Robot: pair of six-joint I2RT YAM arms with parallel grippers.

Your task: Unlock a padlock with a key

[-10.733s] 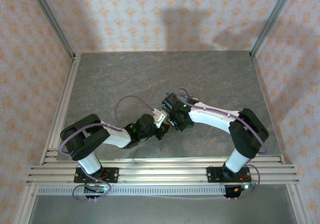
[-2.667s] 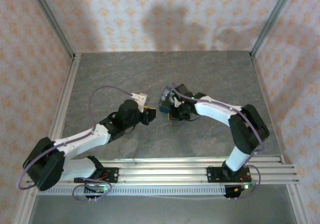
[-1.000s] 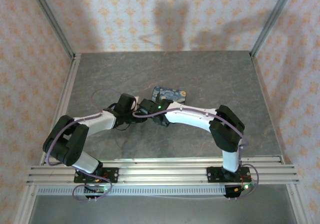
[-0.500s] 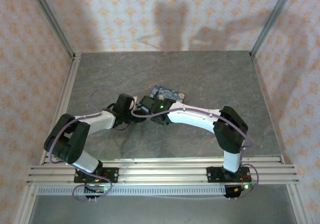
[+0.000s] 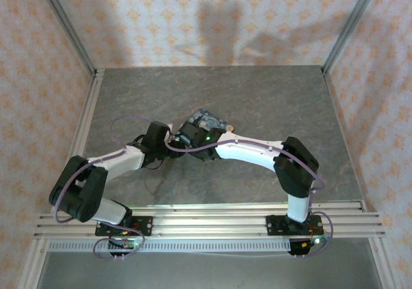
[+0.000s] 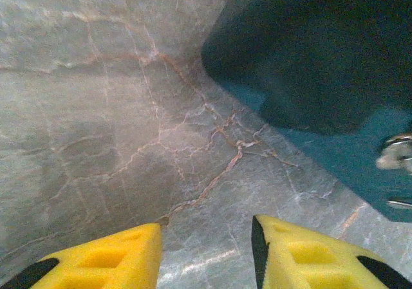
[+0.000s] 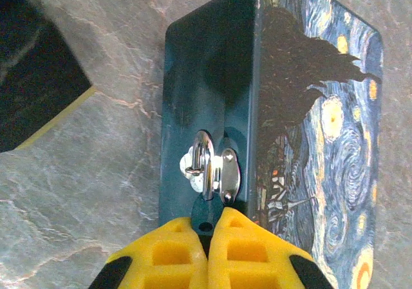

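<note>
Padlock pinched by right gripper, left gripper parted

At right claw tips, padlock: matt blue body, polished silvery metal loop. Claw fingers: matt yellow, cellular, rubbery-looking. Ahead of claw, box: smooth painted lid, slight sheen; shiny metal hasp. Beneath, table: grey veined stone look, matt.

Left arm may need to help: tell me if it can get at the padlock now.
Probably not cleanly: the right gripper is shut on the padlock, leaving just its loop exposed on the box; the open left gripper hovers close by.
</note>
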